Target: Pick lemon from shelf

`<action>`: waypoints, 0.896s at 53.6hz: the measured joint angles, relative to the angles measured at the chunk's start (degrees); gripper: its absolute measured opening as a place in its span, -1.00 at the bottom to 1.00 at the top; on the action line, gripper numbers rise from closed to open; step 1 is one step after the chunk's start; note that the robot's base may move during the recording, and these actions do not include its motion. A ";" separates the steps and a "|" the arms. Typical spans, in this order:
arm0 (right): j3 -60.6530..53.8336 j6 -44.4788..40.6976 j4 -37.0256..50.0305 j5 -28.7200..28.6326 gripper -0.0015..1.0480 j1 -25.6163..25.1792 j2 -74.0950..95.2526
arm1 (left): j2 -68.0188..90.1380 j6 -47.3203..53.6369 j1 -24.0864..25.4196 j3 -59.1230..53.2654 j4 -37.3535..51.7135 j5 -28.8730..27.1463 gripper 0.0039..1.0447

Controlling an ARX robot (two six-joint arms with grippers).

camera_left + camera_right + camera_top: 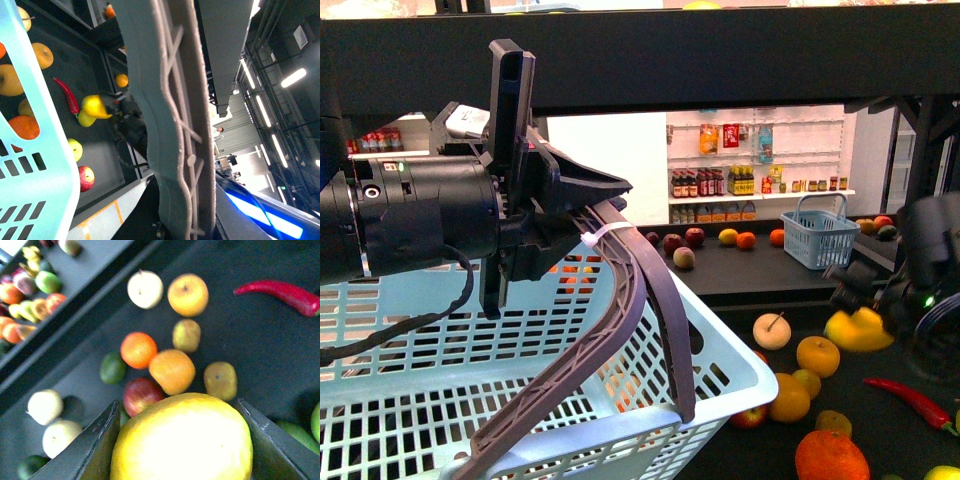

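My right gripper is shut on the lemon, a bright yellow oval fruit, and holds it above the shelf's dark tray at the right. In the right wrist view the lemon fills the gap between the two dark fingers. It also shows in the left wrist view. My left gripper is shut on the grey-brown handle of a light blue basket, held up at the left. The handle fills the left wrist view. The shelf's thick black beam runs across the top.
Below the lemon lie several fruits: an orange, a yellow-orange fruit, a pale apple and a red chili. A small blue basket stands on the rear tier. White bottle racks stand behind. A black post rises at the right.
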 joint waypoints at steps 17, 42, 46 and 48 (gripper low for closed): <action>-17.88 6.36 4.81 -20.20 0.19 5.86 -25.35 | 0.00 -0.02 0.00 0.00 0.00 0.00 -0.81; -24.11 9.07 8.96 -26.51 0.18 16.72 -27.76 | 0.00 -0.02 0.00 0.00 0.00 0.00 -0.81; -24.44 8.20 9.09 -26.21 0.18 17.79 -27.17 | 0.00 -0.02 0.00 0.00 0.00 -0.02 -0.81; -24.50 7.67 9.09 -26.10 0.18 18.16 -26.82 | 0.00 0.02 0.00 0.00 0.00 0.00 -0.81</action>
